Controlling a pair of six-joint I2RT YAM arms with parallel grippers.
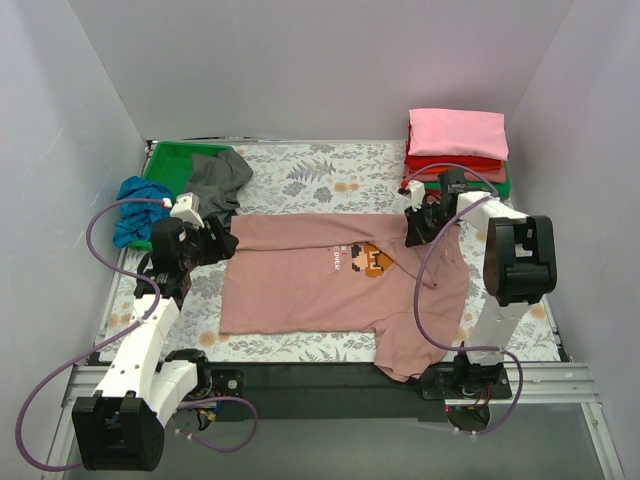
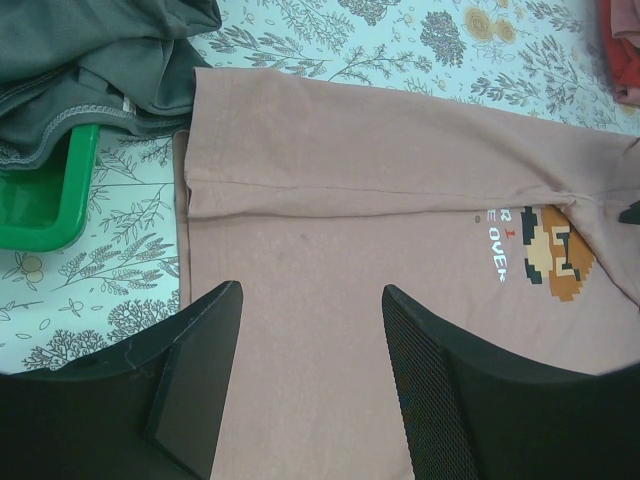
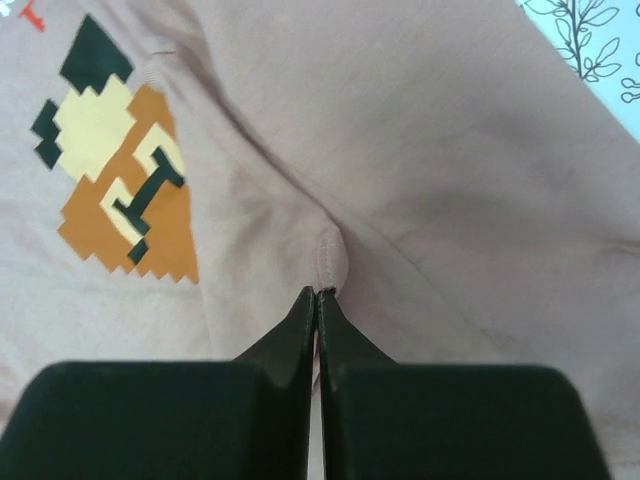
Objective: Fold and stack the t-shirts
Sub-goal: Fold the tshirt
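Pinched shut, the right claw [image 3: 318, 293] grips a small raised ridge of the dusty-pink t-shirt [image 3: 430, 150], just right of its pixel graphic [image 3: 120, 180]. The left claw [image 2: 310, 290] is spread wide and holds nothing, with the shirt lying flat on the surface [image 2: 330, 45] beneath and between its fingers.

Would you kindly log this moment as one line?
left gripper open above dusty-pink cotton t-shirt | right gripper shut, pinching its fabric
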